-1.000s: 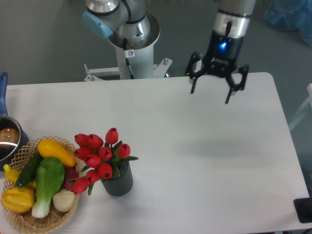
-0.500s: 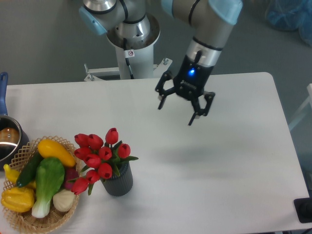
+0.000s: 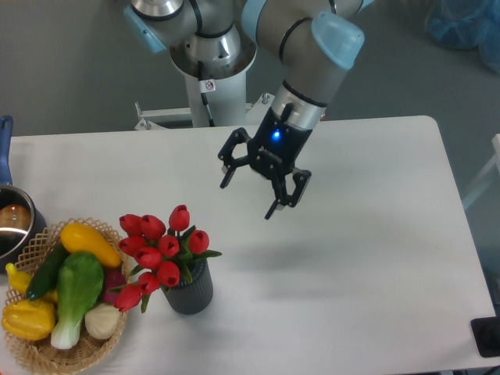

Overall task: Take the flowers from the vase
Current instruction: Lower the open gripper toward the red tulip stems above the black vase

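The flowers (image 3: 161, 250), a bunch of red tulip buds with green leaves, stand in the vase (image 3: 190, 291), a small dark grey ribbed cylinder near the table's front left. My gripper (image 3: 247, 198) hangs open above the table, up and to the right of the flowers, with nothing between its fingers. A blue light glows on its wrist.
A woven basket (image 3: 31, 350) with yellow, green and white vegetables sits left of the vase, almost touching the flowers. A metal pot (image 3: 12, 224) with a blue handle stands at the left edge. The robot's base (image 3: 211, 74) rises behind the table.
The gripper has travelled left and down across the table, from the far right toward the flowers, staying open. The flowers and vase have not moved.
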Tool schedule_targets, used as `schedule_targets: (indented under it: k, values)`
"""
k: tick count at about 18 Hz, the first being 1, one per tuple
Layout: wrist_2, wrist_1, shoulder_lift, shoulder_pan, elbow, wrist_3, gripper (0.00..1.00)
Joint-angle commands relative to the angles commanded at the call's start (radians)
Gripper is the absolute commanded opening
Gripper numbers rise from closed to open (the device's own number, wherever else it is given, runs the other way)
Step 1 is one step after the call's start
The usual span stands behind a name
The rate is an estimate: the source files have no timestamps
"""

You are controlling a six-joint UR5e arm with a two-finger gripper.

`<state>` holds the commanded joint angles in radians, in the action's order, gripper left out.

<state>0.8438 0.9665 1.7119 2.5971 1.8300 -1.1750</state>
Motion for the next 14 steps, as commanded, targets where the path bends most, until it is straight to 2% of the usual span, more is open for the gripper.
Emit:
schedule_targets:
  k: [5,10,14]
  values:
    - [-0.066,-0.009,0.017,-0.011,-0.005,0.002,1.00]
    - [-0.077,-0.052,0.041,-0.021,-0.020,0.003,1.00]
    - [-0.077,-0.055,0.067,-0.034,-0.046,0.006,1.00]
